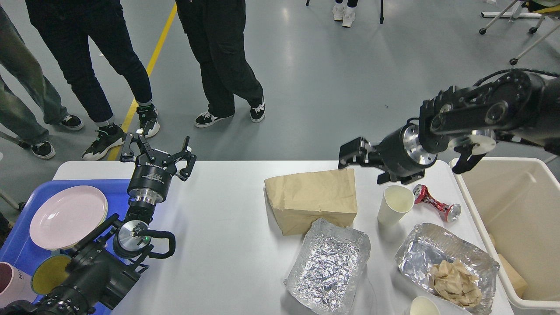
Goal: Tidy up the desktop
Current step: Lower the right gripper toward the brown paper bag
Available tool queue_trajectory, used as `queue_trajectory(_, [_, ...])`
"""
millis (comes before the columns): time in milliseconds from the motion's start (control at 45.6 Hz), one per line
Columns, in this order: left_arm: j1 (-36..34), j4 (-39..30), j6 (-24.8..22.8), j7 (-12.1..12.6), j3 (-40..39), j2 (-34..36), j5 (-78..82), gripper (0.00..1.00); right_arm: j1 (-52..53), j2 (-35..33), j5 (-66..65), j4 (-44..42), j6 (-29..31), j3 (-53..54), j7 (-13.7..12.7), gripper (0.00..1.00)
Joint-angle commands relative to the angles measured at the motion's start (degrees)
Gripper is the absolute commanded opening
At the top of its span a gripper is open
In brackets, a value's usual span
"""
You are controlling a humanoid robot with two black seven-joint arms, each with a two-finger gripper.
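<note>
On the white desktop [227, 227], which fills the lower half of the head view, litter lies spread across the right side. Nearest, a paper cup [423, 305] pokes up at the bottom edge beside a foil tray [442, 258] holding a crumpled brown napkin [455, 282]. Just left of it sits an empty foil tray [328, 267], its far end touching a brown paper bag [311, 199] that lies flat. A second, upright paper cup [395, 204] stands right of the bag, with a crushed red can [435, 205] just beside it.

At the left edge a blue tray [17, 249] carries a pink plate [68, 216], a yellow-green dish [49, 274] and a pink mug [11, 284]. A beige bin [512, 227] stands against the table's right end.

The robot's left gripper [156, 154] hangs over the table's far left edge, next to the blue tray, fingers spread wide and holding nothing. Its right arm reaches in from the right, the right gripper [353, 153] poised above the far corner of the paper bag; its fingers are spread wide open. Nothing is visibly in its grasp.

Beyond the table, bystanders' legs [218, 65] stand on grey floor crossed by a yellow line [148, 70].
</note>
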Motion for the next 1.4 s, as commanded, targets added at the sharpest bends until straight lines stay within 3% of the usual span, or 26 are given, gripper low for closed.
queue_trajectory(0, [0.0,0.0,0.0,0.0,0.0,0.0,0.0,0.96,2.6,1.0,0.0,5.9,-0.1,0.4,-5.3,1.00])
queue_trajectory(66, [0.0,0.1,0.0,0.0,0.0,0.0,0.0,0.96,2.6,1.7,0.1,6.3,-0.1,1.7,-6.3,1.00])
queue_trajectory(1381, [0.0,0.2,0.0,0.0,0.0,0.0,0.0,0.96,-0.7,3.0,1.2,10.5,-4.9,1.7,-6.4,1.00])
